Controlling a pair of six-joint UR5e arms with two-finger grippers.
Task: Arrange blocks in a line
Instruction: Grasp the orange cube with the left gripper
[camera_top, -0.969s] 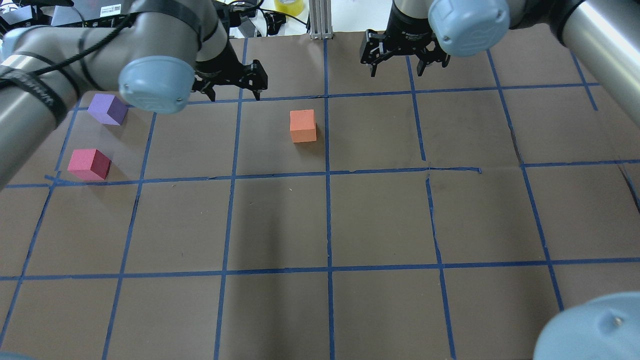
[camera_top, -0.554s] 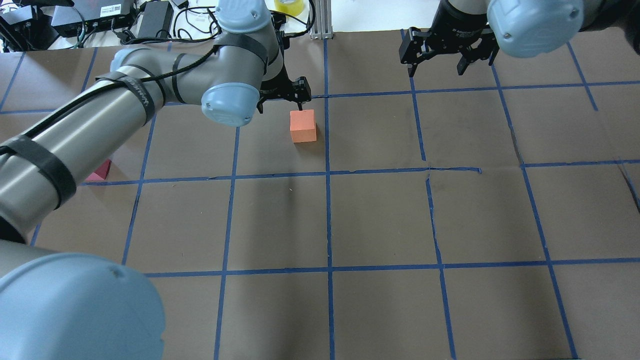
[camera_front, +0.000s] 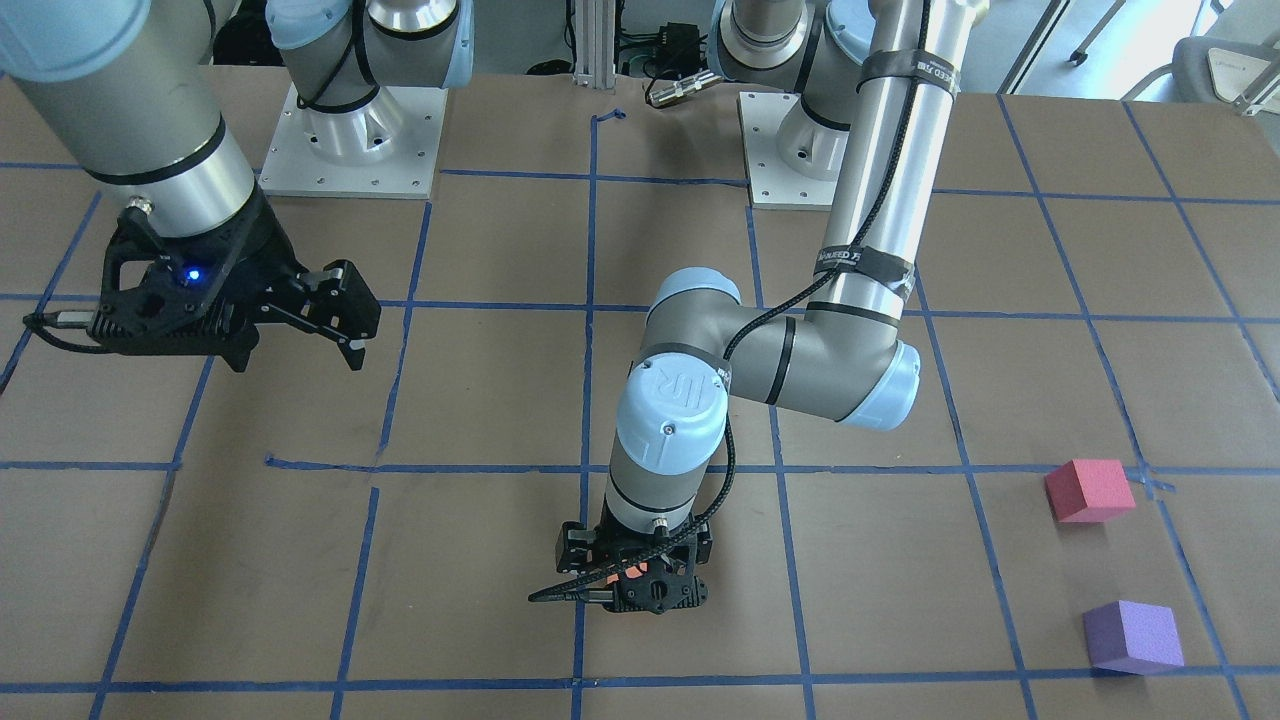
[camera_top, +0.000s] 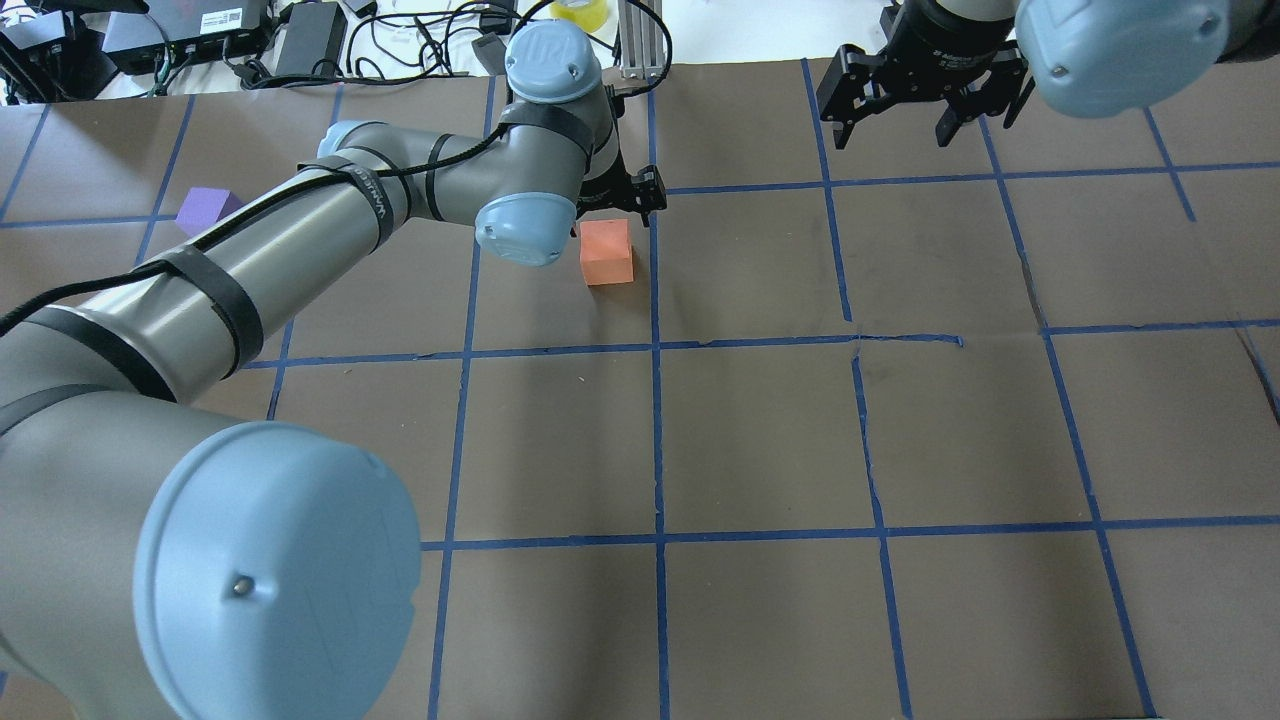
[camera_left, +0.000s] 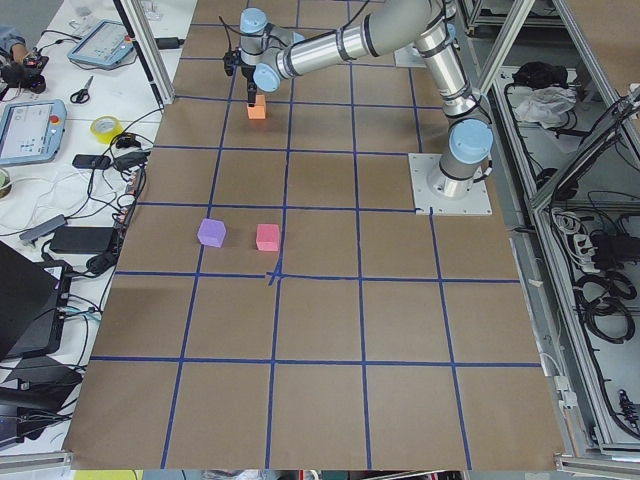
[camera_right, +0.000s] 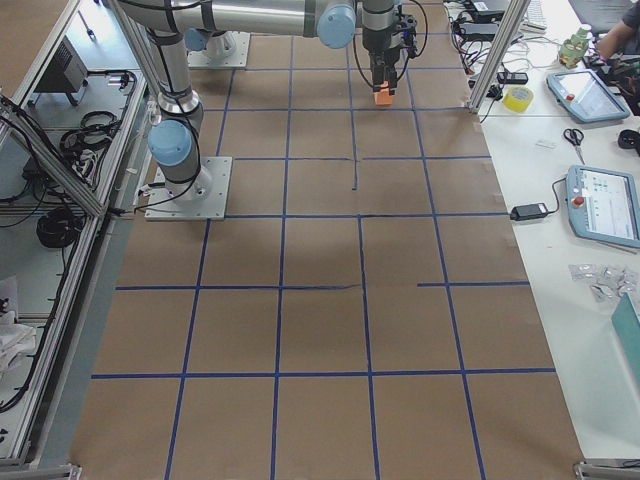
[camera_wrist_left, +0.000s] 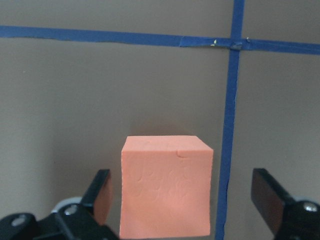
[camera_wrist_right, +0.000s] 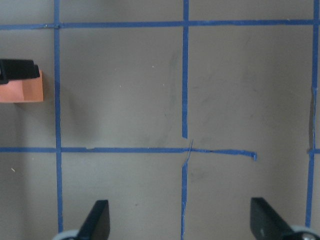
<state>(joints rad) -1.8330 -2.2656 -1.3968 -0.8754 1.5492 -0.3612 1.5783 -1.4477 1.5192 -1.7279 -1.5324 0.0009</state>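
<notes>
Far left in the overhead view, the purple block (camera_top: 205, 208) sits alone on the table (camera_top: 760, 440). The pink block (camera_front: 1088, 490) lies near it but apart; the left arm hides it from above, though it's plain from the front. Neither one lines up with the third block.

Into the middle now: the left gripper (camera_wrist_left: 186, 197) is right down over the orange block (camera_top: 606, 252), jaws spread wide. One finger (camera_wrist_left: 101, 192) is just beside the block's face, the other (camera_wrist_left: 270, 195) well clear, nothing pinched. It straddles the block, I'd say, so it can close on two flat sides and carry it toward the other pair.

Over on the right, the right gripper (camera_top: 925, 95) hangs above bare table, jaws wide apart, holding nothing. It's still moving up and out of the way.
</notes>
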